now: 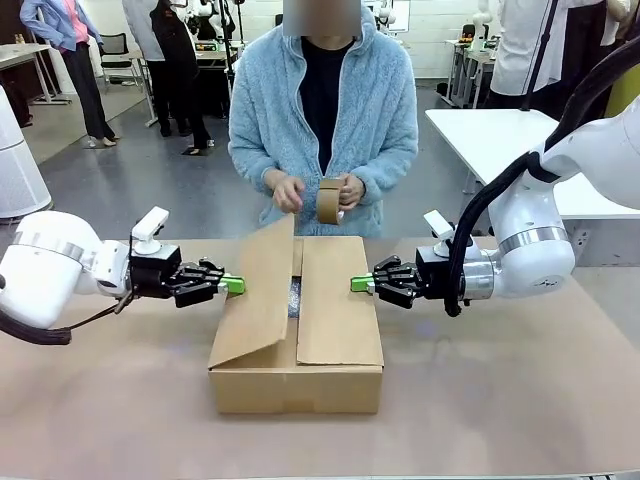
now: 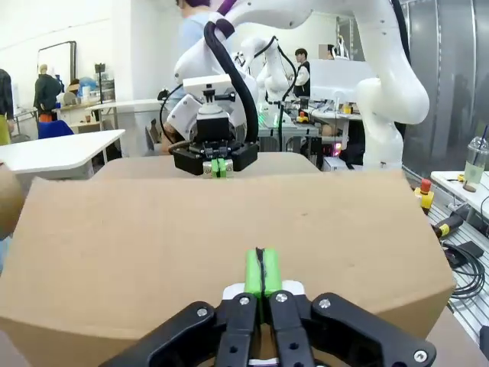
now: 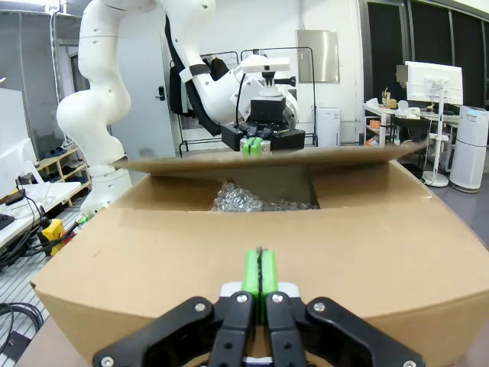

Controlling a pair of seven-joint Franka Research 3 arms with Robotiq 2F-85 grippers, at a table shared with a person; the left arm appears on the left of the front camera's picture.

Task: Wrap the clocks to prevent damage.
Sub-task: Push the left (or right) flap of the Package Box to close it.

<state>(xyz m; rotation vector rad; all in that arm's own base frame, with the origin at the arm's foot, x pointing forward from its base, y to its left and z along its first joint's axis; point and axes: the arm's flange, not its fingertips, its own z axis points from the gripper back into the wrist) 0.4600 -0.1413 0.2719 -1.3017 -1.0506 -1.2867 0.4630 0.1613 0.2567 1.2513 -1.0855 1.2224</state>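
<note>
Brown tabletop [image 1: 500,400] is carrying a cardboard box [image 1: 300,385]; the clocks [image 3: 252,199], one bubble-wrap bundle, are lying inside. Left gripper [image 1: 233,285], pads pinched together and empty, is meeting the raised left flap [image 1: 255,295]. Right gripper [image 1: 360,284], likewise pinched and empty, is sitting at the flat right flap [image 1: 338,300]. Person is readying a tape roll [image 1: 328,200]. Best bet is pushing both flaps level, with the seam closing.

A flat, pale brown matte tabletop [image 1: 520,400] carries a rectangular brown cardboard box [image 1: 340,340], which sits directly on it near the middle. The box's left top flap is tilted upward and its right flap lies flat.
</note>
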